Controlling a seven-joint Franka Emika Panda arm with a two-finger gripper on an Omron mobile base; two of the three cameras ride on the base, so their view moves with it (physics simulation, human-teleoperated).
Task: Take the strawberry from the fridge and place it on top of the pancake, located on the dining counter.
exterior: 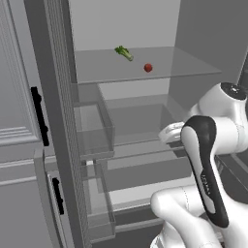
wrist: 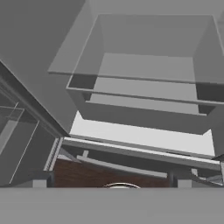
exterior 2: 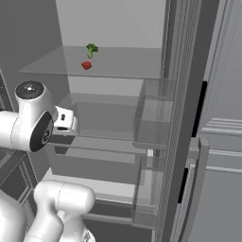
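The strawberry (exterior: 148,68) (exterior 2: 86,65), tiny and red, lies on the upper glass shelf (exterior: 193,65) of the open fridge (exterior: 121,24). My arm stands in front of the fridge with its white hand (exterior: 170,131) (exterior 2: 64,120) at the level of the middle shelf, well below the strawberry and apart from it. The fingers are hidden behind the hand and arm, so I cannot tell their state. The hand view looks down on the lower glass shelves (wrist: 144,65) and the pale bottom drawer (wrist: 140,135). The pancake and the dining counter are out of view.
A small green leafy vegetable (exterior: 124,52) (exterior 2: 90,49) lies just behind the strawberry on the same shelf. Clear door bins (exterior: 94,131) (exterior 2: 153,113) hang on the open fridge doors at both sides. Paneled grey cabinets (exterior: 14,97) (exterior 2: 227,94) with black handles flank the fridge.
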